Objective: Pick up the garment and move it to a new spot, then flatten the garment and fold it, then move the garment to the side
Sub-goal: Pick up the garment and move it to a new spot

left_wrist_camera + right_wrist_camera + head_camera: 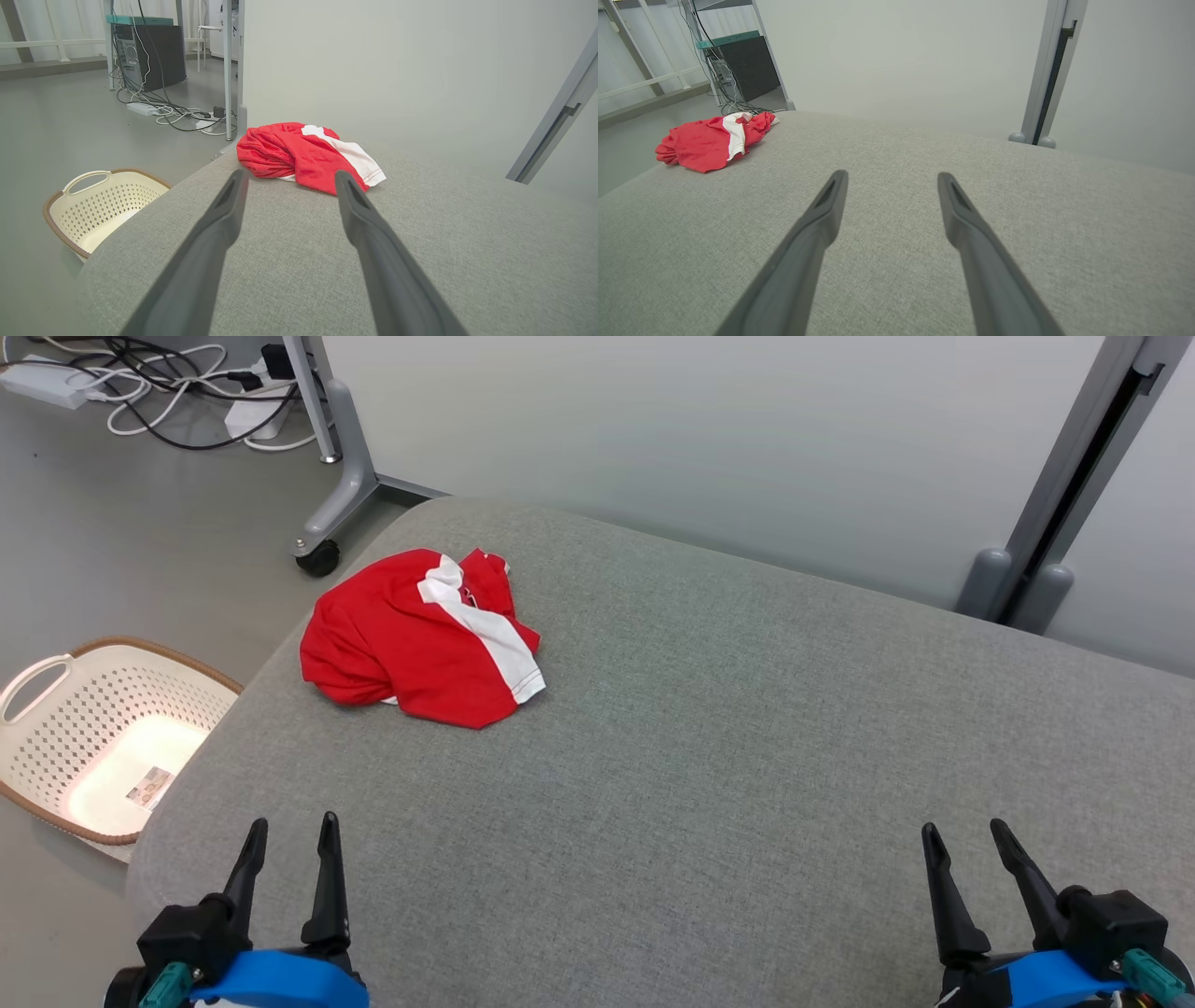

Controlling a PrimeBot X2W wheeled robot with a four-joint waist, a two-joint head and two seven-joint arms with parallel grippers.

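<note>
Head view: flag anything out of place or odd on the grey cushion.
Only the red-and-white garment: it lies bunched in a heap near the cushion's far left edge, not spread flat. Nothing spilled or damaged.

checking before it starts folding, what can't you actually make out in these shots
Garment: crumpled in every view; its own folds hide its type and underside.
Basket: head view, one side hidden behind the grey cushion; sticker inside too small to read.
Cables: head view, cut off by the top edge.
Left claw, right claw: head view, bases cut off by the bottom edge.
</note>
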